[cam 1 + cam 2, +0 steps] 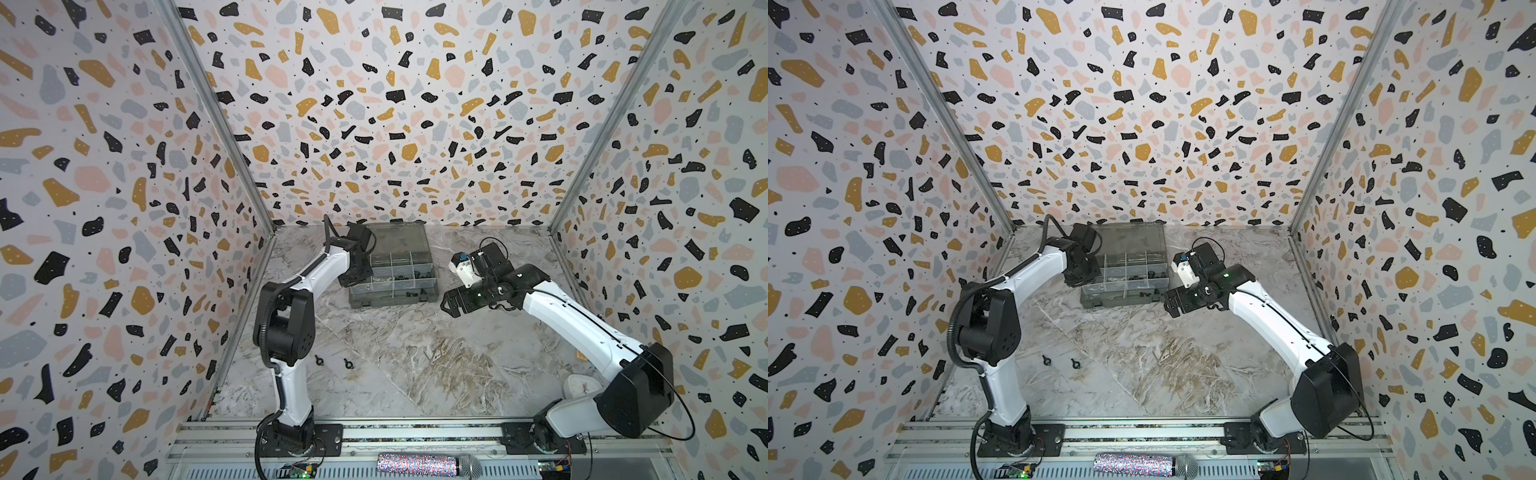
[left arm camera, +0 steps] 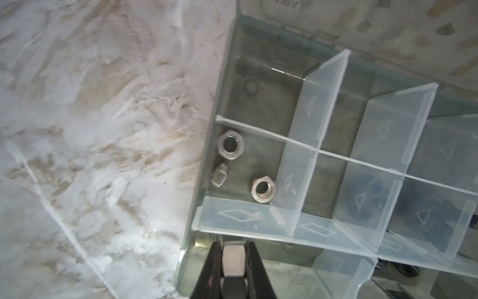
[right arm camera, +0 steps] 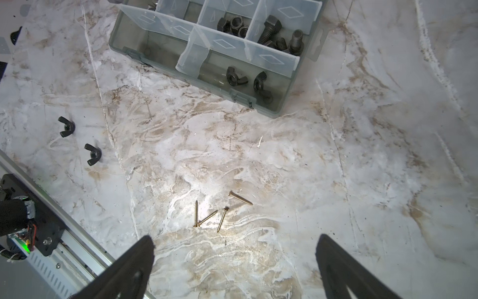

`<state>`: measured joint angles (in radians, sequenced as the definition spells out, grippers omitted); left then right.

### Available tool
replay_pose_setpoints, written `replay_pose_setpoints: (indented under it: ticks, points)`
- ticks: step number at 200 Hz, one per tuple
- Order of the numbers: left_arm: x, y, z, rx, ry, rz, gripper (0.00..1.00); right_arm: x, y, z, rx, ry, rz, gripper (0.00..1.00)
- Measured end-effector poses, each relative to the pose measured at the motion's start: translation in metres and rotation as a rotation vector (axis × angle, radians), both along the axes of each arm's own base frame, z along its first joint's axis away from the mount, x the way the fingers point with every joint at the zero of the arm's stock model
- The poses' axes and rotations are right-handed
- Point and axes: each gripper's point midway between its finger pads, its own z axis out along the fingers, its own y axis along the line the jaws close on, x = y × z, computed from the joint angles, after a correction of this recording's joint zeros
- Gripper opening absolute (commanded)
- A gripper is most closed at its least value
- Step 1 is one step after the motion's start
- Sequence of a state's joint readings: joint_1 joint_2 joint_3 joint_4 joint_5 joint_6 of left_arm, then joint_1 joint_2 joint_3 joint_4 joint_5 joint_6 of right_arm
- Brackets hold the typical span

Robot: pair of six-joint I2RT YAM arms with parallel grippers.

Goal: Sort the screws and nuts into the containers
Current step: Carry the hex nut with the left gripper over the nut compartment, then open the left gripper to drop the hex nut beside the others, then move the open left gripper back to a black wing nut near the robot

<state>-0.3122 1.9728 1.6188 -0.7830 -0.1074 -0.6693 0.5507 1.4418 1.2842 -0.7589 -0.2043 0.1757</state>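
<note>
Left gripper [image 2: 232, 244] — pincer closed tight on a silver hex nut [image 2: 233, 260], held above the left edge of the organizer box [image 2: 207, 155]. The adjacent end compartment contains two loose silver nuts [image 2: 231, 145] and one domed nut [image 2: 218, 178]. In both top views the box sits at the rear of the marble table [image 1: 415, 365], with its lid [image 1: 399, 239] folded back flat.

Right gripper [image 3: 235, 261] — fingers spread wide, holding nothing, hovering over the table just off the right side of the box. Four brass wood screws [image 3: 222, 220] lie in a loose cluster on the table before it. Two black wing nuts [image 3: 66, 126] rest on the table near the left arm's base, close together but not touching. Inside the box, black hex nuts [image 3: 234, 23] occupy one compartment, black bolts [image 3: 271, 29] the neighbouring one, and two stored wing nuts [image 3: 236, 76] a front-row compartment
</note>
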Motion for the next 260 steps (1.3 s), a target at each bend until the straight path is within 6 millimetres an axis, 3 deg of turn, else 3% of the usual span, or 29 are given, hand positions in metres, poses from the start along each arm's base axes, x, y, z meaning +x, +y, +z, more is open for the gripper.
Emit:
replay_pose_setpoints:
  ticks: [55, 117, 161, 189, 223, 240, 260]
  points:
    - [0.012, -0.008, -0.010, -0.009, 0.013, -0.028, 0.14, -0.002, -0.011, -0.006, -0.040, 0.028, -0.049, 0.99]
    - [0.013, -0.009, -0.025, -0.001, 0.043, -0.037, 0.29, -0.005, -0.020, -0.002, -0.057, 0.026, -0.084, 0.99]
    - [0.024, -0.013, -0.013, -0.011, 0.004, -0.038, 0.31, -0.008, -0.024, 0.004, -0.059, 0.012, -0.094, 0.99]
    - [0.021, -0.010, 0.000, -0.007, -0.018, -0.035, 0.33, -0.008, -0.024, 0.005, -0.056, 0.010, -0.092, 0.99]
    - [-0.016, 0.013, 0.031, 0.023, -0.063, -0.011, 0.34, -0.010, -0.020, 0.006, -0.040, 0.015, -0.070, 0.99]
    - [-0.050, 0.030, 0.039, 0.039, -0.069, 0.011, 0.34, -0.011, -0.016, 0.007, -0.022, 0.015, -0.051, 0.99]
    - [-0.096, 0.052, 0.032, 0.058, -0.048, 0.056, 0.35, -0.013, -0.009, 0.009, -0.001, 0.011, -0.019, 0.99]
